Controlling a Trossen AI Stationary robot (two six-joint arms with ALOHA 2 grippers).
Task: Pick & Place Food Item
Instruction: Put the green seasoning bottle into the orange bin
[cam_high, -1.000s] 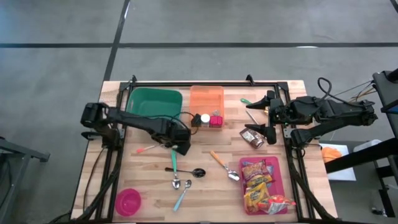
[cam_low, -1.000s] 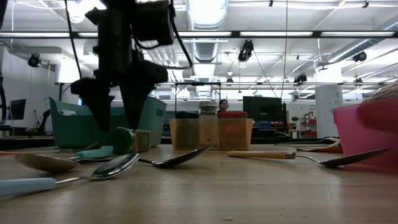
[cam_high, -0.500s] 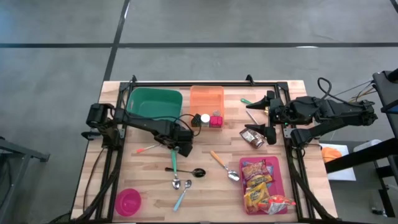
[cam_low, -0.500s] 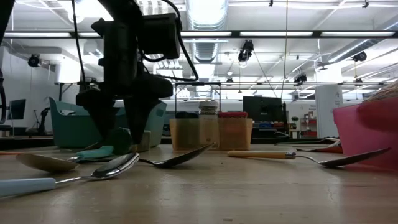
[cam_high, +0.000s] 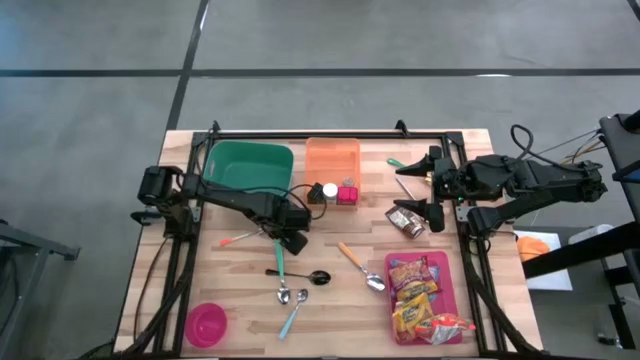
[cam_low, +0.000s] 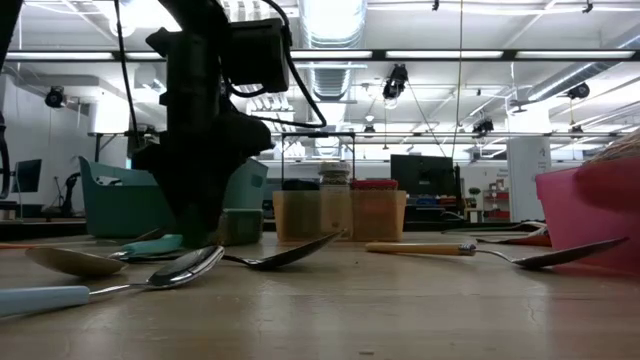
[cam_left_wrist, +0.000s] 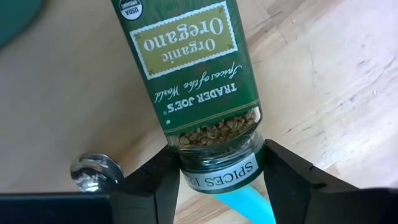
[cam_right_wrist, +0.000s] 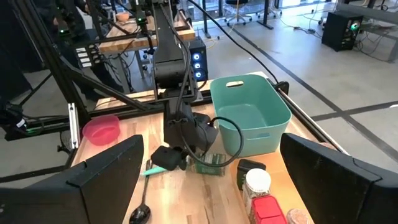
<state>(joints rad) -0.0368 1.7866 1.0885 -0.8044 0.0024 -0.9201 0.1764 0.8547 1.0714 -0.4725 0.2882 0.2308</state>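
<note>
A green-labelled oregano jar (cam_left_wrist: 193, 68) lies on its side on the wooden table (cam_high: 340, 275), left of centre. Its cap end lies over a teal spoon handle (cam_left_wrist: 249, 205). My left gripper (cam_high: 290, 240) stands over it, pointing down, shut on the jar (cam_low: 240, 225) at the cap end. My right gripper (cam_high: 427, 187) hangs open and high at the table's right side, holding nothing; its wide-spread fingers frame the right wrist view (cam_right_wrist: 211, 180). My left gripper pinches the jar's dark green cap (cam_left_wrist: 217, 177) between its two fingers (cam_left_wrist: 163, 186), one on each side. The fingers come from above, pointing down, and lie across the jar. The jar rests flat on the table.
A green bin (cam_high: 247, 165) and an orange container (cam_high: 332, 160) stand at the far edge, small jars (cam_high: 335, 192) inside the orange container. Several spoons (cam_high: 290, 285) lie near the jar. A pink tray (cam_high: 445, 262) of snack packs sits near right, a pink bowl (cam_high: 207, 322) near left.
My left gripper has sunk a little onto the jar, rolled about its own axis, and closed its fingers from wide apart onto the jar's cap end. The jar has stayed lying on the table.
</note>
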